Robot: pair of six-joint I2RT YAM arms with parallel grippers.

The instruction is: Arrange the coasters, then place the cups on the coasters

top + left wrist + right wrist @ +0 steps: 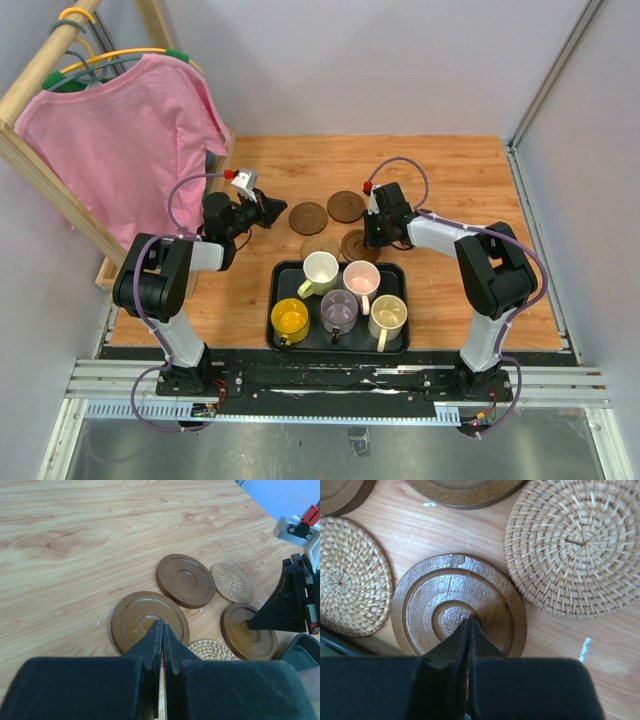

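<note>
Seen from above, two robot arms reach over a wooden desk [450, 180]. Five round coasters lie flat in a loose cluster at mid-desk, just beyond a black tray [285, 280]. The left tool [161, 630] has its fingers pressed together on nothing, with its tips in the air just off the left side of the leftmost dark wood coaster [132, 622]. The right tool [468, 627] is also closed and empty, its tips at the centre of the nearest dark wood coaster [430, 605]. That disc sits between the larger-looking cork coaster [572, 545] and the other cork coaster [347, 575]. The third dark wood coaster [185, 580] lies apart from both tools. All five cups stand in the tray: the cream-white mug [321, 268] and pale pink mug [361, 275] in the far row, and the bright yellow mug [290, 318], greyish purple mug [339, 310] and pale yellow-cream mug [388, 314] in the near row. A pink shirt [130, 140] hangs on a wooden rack [60, 200] at the far left.
</note>
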